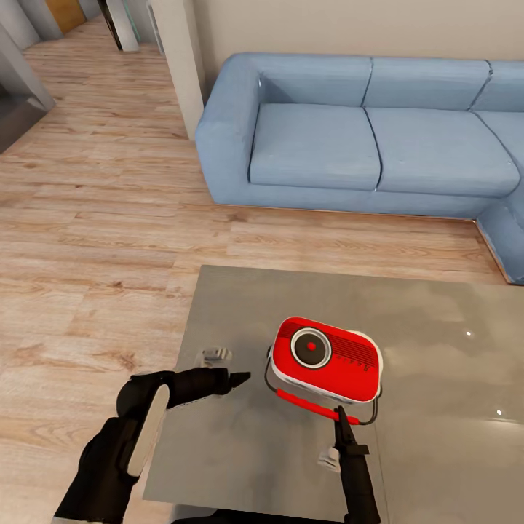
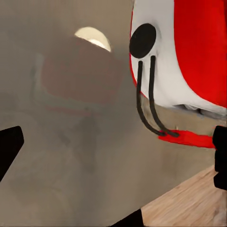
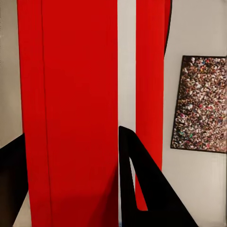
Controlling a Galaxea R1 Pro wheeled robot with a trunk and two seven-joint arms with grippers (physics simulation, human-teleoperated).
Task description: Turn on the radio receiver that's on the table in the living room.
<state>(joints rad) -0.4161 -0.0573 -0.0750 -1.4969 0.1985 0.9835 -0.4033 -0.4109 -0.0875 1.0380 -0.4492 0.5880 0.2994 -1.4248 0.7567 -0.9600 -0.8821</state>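
While the radio receiver (image 1: 327, 358) is held up off the table, right fingers (image 1: 342, 424) grip its handle (image 1: 314, 407).

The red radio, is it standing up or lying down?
Neither. The radio is held above the table, its dial and speaker slots facing the ceiling, its handle gripped in the right claw.

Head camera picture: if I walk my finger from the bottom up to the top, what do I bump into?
Right claw → red radio held above the grey table → wood floor → blue sofa → beige wall.
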